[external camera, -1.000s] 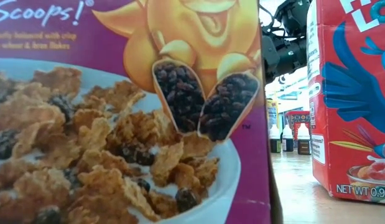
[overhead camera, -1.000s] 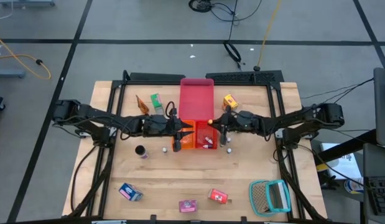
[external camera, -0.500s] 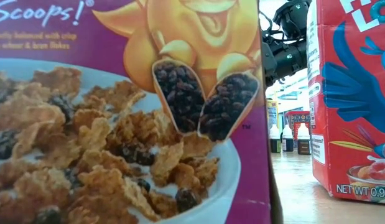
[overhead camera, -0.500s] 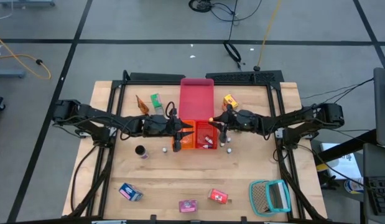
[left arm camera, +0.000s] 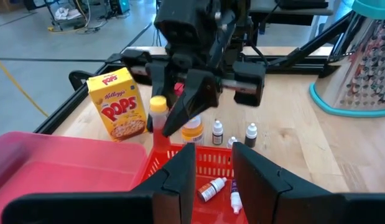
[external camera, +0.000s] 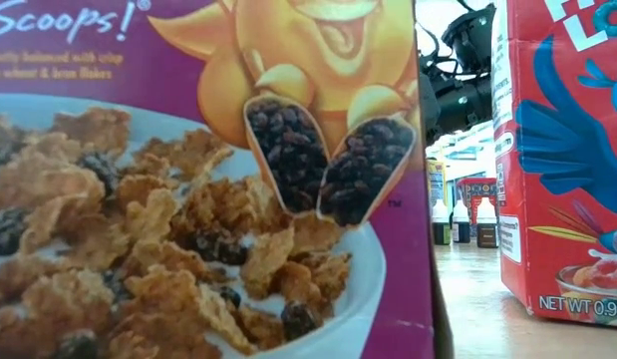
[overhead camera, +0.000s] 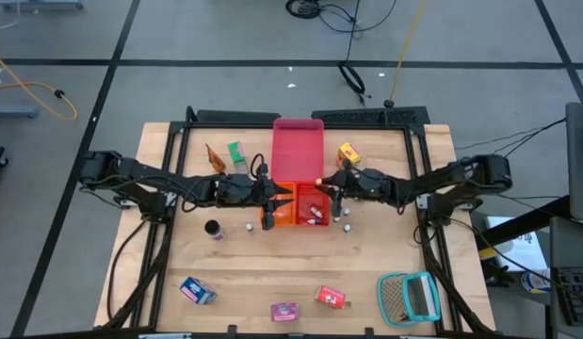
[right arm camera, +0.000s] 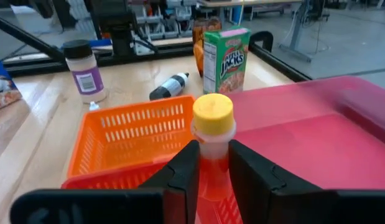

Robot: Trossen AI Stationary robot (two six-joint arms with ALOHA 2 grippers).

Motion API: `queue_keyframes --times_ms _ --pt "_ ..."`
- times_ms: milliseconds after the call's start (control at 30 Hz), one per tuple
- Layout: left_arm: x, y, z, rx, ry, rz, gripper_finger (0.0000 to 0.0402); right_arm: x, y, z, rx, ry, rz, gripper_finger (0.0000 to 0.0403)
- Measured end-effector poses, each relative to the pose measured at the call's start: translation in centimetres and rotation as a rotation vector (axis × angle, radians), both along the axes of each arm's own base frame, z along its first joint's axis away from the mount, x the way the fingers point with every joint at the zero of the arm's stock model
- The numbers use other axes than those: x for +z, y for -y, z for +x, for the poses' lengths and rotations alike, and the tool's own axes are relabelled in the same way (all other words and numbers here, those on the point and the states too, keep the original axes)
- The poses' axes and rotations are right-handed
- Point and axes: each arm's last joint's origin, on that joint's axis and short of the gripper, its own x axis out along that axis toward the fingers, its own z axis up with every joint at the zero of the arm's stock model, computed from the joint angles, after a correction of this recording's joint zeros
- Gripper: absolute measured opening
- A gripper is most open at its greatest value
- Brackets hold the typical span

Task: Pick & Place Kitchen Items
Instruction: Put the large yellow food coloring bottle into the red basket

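My right gripper (overhead camera: 327, 191) stands over the far end of the red basket (overhead camera: 315, 207), shut on a yellow-capped bottle (right arm camera: 213, 134) of red liquid. To its left my left gripper (overhead camera: 270, 209) hovers open over the orange basket (overhead camera: 283, 209); nothing is between its fingers (left arm camera: 214, 171). Little bottles (left arm camera: 214, 186) lie in the red basket. The pink tray (overhead camera: 299, 151) lies beyond both baskets. A green box (overhead camera: 236, 153) and an orange-brown cone (overhead camera: 214, 158) stand on the table left of the tray. A yellow box (overhead camera: 348, 153) stands to its right. My right gripper pinches the bottle's body just below the yellow cap (right arm camera: 211, 152) between its two fingers. They come nearly level from the table's right side. The bottle stands upright over the red basket's far end (left arm camera: 158, 118); its bottom shows below the fingers.
A dark can (overhead camera: 213, 229) and tiny bottles (overhead camera: 248, 227) (overhead camera: 348, 226) stand near the baskets. Along the near edge lie a blue box (overhead camera: 197, 290), a pink box (overhead camera: 284, 311), a red box (overhead camera: 331, 298) and the teal mesh basket (overhead camera: 409, 297). Two boxes (external camera: 208, 179) (external camera: 562, 150) block the low view.
My right arm's elbow has drawn in a little toward the table's middle, while its gripper stays over the red basket with the bottle upright.
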Motion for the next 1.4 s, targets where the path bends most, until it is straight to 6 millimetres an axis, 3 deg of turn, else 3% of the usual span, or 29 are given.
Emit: queue_keyframes --times_ms 100,467,833,1133,1400 --pt "0.0 0.0 0.0 -0.003 0.000 -0.001 0.0108 -1.0 0.2 0.3 -0.006 -0.025 -0.001 0.0075" --pt "0.0 0.0 0.0 -0.004 0.001 -0.001 0.0108 -1.0 0.2 0.3 -0.003 -0.017 -0.009 0.0078" --pt "0.0 0.0 0.0 -0.004 0.001 -0.001 0.0108 -1.0 0.2 0.3 0.001 -0.023 -0.016 0.0145" --pt "0.0 0.0 0.0 -0.005 0.000 -0.001 0.0108 0.0 0.1 0.1 0.003 0.013 -0.030 0.0162" --pt "0.0 0.0 0.0 -0.006 0.000 0.001 0.0108 1.3 -0.3 -1.4 0.011 -0.079 -0.016 0.0162"
